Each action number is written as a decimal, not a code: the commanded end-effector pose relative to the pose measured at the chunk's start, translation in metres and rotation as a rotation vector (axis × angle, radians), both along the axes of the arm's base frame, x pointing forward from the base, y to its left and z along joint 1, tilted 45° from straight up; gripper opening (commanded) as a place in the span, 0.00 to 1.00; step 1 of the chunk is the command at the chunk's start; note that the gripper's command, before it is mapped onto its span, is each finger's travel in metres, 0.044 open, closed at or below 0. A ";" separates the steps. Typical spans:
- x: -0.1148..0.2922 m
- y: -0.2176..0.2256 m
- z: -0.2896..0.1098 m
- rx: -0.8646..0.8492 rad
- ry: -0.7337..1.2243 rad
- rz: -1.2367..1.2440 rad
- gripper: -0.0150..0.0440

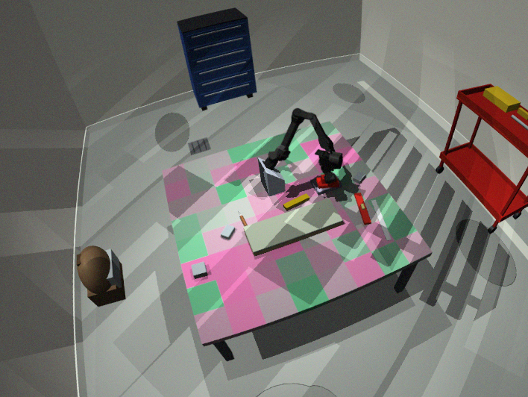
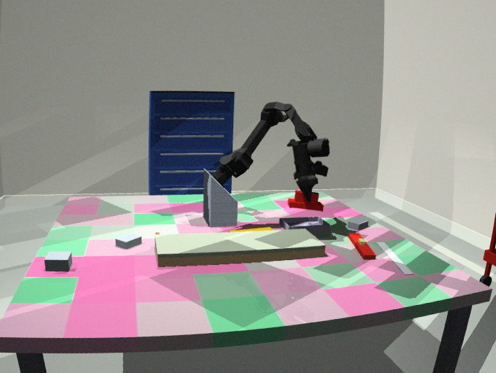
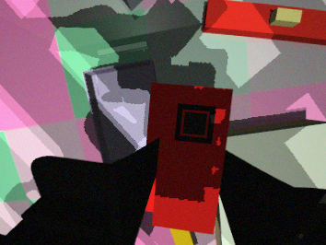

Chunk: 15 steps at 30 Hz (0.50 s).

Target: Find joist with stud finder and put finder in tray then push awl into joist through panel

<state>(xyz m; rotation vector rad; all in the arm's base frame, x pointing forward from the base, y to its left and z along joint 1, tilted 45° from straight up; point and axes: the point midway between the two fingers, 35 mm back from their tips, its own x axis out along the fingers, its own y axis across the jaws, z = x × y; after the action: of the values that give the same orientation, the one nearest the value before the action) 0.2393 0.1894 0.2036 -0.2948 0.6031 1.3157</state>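
Gripping red stud finder (image 3: 189,157) between clamped jaws above tray (image 3: 121,108); risks landing off-centre on tray rim, tipping onto counter (image 2: 240,316).

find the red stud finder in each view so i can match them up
Top: the flat red rectangular stud finder sits right of centre, held above the grey tray.
Exterior: right of centre, under the black gripper.
Wrist: centre, between the jaws.
Shared landmark: the shallow grey rectangular tray, just beside it.
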 end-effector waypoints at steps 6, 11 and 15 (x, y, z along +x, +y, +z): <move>-0.050 0.017 0.019 0.053 -0.098 0.121 0.25; -0.076 0.023 0.025 0.080 -0.143 0.187 0.25; -0.079 0.024 0.026 0.084 -0.150 0.196 0.25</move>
<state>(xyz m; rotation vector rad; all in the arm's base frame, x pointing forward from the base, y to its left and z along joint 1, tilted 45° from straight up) 0.1671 0.2126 0.2254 -0.3851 0.4242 1.4781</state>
